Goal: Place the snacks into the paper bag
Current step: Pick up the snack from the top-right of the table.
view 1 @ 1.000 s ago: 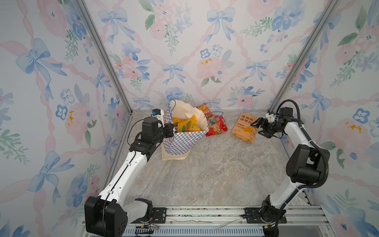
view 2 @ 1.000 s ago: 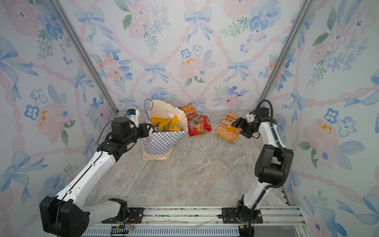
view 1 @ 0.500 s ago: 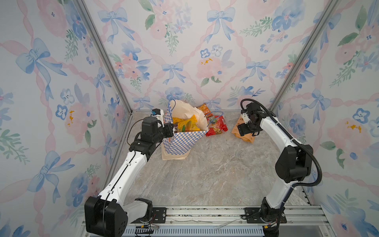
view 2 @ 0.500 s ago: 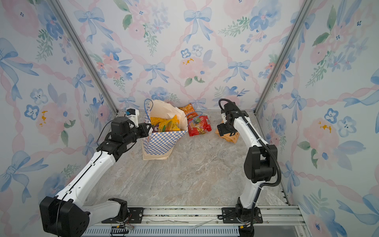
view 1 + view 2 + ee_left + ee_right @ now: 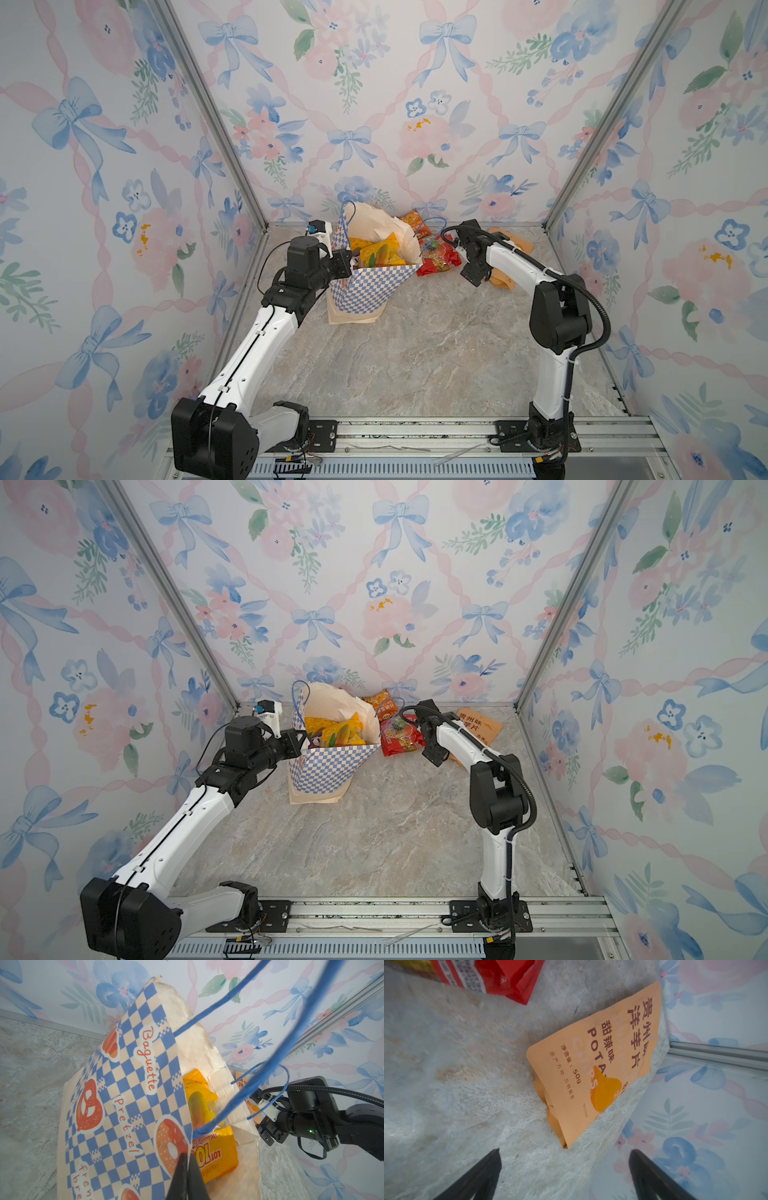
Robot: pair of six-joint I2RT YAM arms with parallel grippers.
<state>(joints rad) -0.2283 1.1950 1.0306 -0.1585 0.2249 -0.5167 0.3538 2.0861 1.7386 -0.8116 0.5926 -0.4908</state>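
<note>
Your right gripper (image 5: 564, 1152) has swung in from the side wall and spread wide, empty, moving past the tan pouch (image 5: 593, 1076) lying on the table (image 5: 415, 353), toward the red packet (image 5: 440, 262). Your left gripper (image 5: 187, 1160) pinches the paper bag (image 5: 374, 286) by its rim; the red packet looks next to go in.

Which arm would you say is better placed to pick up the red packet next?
Right: the right gripper, open, hovers just short of the red packet; the left gripper is shut on the paper bag rim.
</note>
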